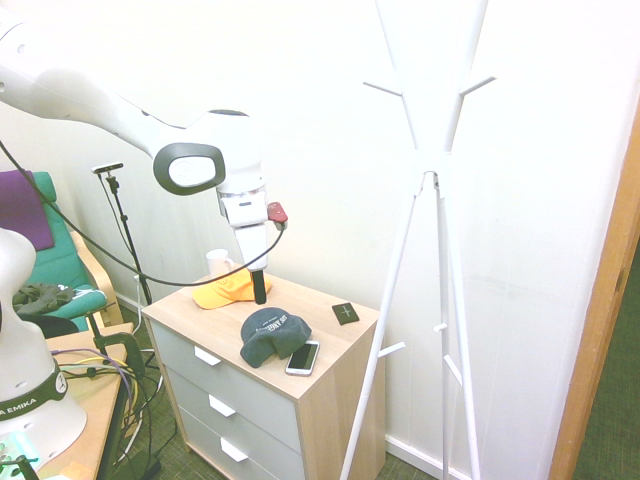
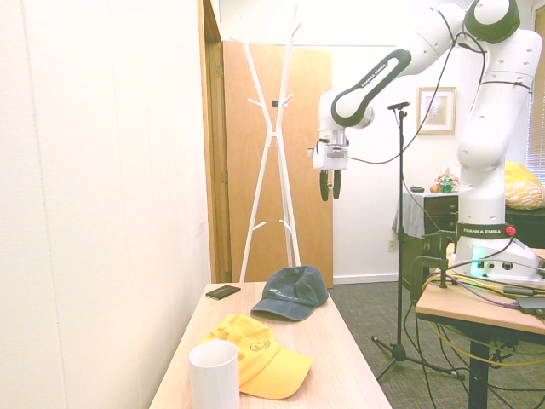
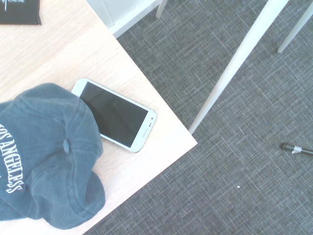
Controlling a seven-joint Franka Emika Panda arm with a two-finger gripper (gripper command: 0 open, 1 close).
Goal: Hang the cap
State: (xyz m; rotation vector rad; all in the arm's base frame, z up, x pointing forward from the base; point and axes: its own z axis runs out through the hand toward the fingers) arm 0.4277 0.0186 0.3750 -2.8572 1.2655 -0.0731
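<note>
Landmark: light wooden drawer chest (image 1: 330,375). At its near corner we note a white smartphone (image 1: 303,358), touching the dark slate-blue fabric cap (image 1: 270,335), which lies on the top. Behind it, a yellow-orange cap (image 1: 230,289) and white mug (image 1: 218,263). Above the chest hangs the gripper (image 2: 329,186), fingers spread, empty. Beside the chest stands a white coat stand (image 1: 440,200).

I see the cap (image 3: 46,156) cut off by the wrist view's edge, covering a corner of the phone (image 3: 117,115).
</note>
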